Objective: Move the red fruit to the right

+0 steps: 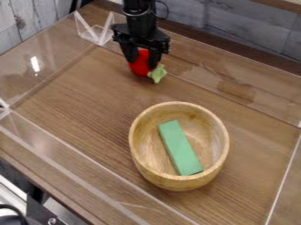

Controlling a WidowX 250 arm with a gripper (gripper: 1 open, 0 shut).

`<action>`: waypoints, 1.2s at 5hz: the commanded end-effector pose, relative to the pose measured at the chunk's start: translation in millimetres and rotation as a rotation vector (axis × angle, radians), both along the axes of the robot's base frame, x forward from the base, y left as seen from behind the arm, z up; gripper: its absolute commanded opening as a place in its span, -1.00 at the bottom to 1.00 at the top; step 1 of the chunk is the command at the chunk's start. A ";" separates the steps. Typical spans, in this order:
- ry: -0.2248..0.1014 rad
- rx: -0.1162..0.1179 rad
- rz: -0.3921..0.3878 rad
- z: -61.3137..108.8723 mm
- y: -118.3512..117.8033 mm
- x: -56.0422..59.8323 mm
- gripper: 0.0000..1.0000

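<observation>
Your fruit (141, 63): on tabletop (84, 91), leafy end toward lower right | your jaws (140, 51): about it, can't tell if pinching

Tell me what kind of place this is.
Probably a robot test workspace: a black gripper reaches down to a red toy fruit on a wooden tabletop, near a wooden bowl with a green block.

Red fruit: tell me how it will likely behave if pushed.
The red fruit looks round, so it may roll. Its green leafy piece, lying to one side, could make that roll uneven.
</observation>
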State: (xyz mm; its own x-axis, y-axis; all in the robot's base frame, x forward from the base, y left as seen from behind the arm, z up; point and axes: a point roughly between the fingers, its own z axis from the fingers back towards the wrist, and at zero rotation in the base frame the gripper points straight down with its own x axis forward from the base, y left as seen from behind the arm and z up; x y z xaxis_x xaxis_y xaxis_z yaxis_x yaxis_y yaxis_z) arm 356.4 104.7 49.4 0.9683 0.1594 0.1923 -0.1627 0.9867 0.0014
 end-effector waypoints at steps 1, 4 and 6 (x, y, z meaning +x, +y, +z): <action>-0.110 0.043 -0.013 47.6 -10.9 13.8 -1.00; -0.185 0.064 -0.057 77.6 -60.5 15.2 1.00; -0.141 0.094 -0.006 48.7 -27.5 18.1 1.00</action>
State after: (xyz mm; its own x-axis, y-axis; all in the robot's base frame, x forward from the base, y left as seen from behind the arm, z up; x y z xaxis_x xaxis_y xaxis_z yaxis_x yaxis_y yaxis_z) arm 367.5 76.3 78.8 0.9496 0.1362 0.2823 -0.1612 0.9846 0.0670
